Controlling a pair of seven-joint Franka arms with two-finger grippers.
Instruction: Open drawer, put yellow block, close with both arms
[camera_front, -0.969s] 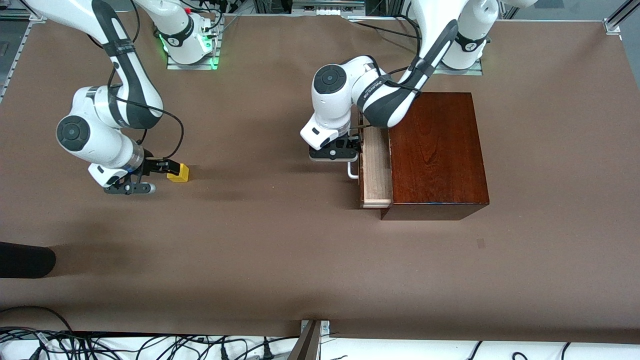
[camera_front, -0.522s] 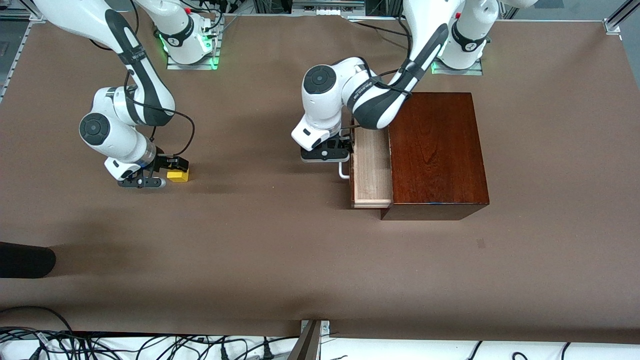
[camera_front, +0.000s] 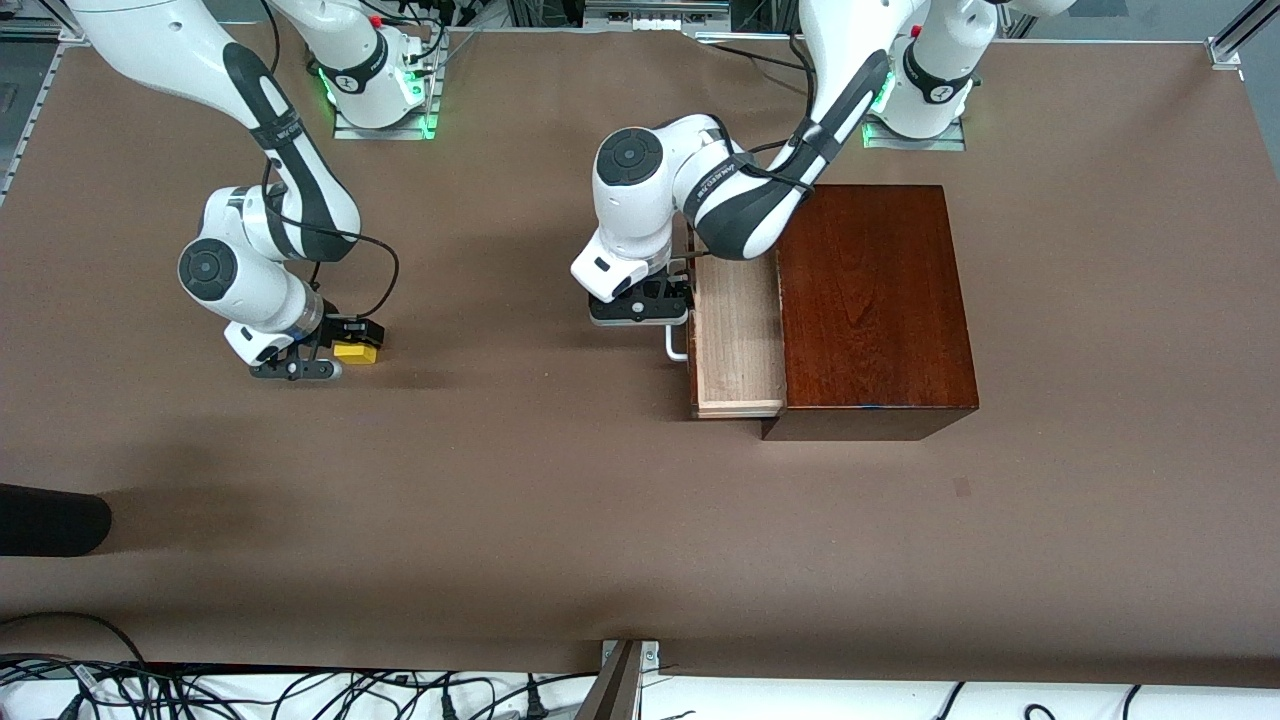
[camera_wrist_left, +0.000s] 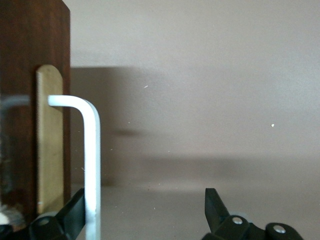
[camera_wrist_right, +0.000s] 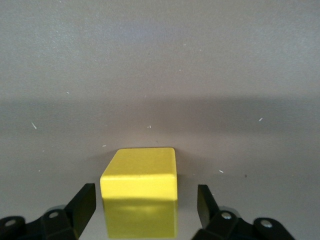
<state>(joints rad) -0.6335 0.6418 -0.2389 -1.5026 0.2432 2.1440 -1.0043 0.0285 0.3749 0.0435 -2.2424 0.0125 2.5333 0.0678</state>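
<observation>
The dark red-brown wooden box (camera_front: 870, 300) stands toward the left arm's end of the table. Its drawer (camera_front: 740, 340) is pulled partly out and shows pale wood inside. My left gripper (camera_front: 640, 305) is open at the white handle (camera_front: 676, 345). In the left wrist view the handle bar (camera_wrist_left: 91, 165) rests against one finger (camera_wrist_left: 75, 210), with the other finger well apart from it. The yellow block (camera_front: 356, 352) sits on the table toward the right arm's end. My right gripper (camera_front: 345, 340) is open with a finger on each side of the block (camera_wrist_right: 140, 197) and a gap at both.
A black object (camera_front: 50, 520) lies at the table's edge at the right arm's end, nearer the front camera. Cables and a metal bracket (camera_front: 625, 665) run along the near edge. Bare brown table lies between the block and the drawer.
The drawer has slid farther out toward the right arm's end, with my left gripper moving along at the handle. My right gripper has moved up to the block and now straddles it.
</observation>
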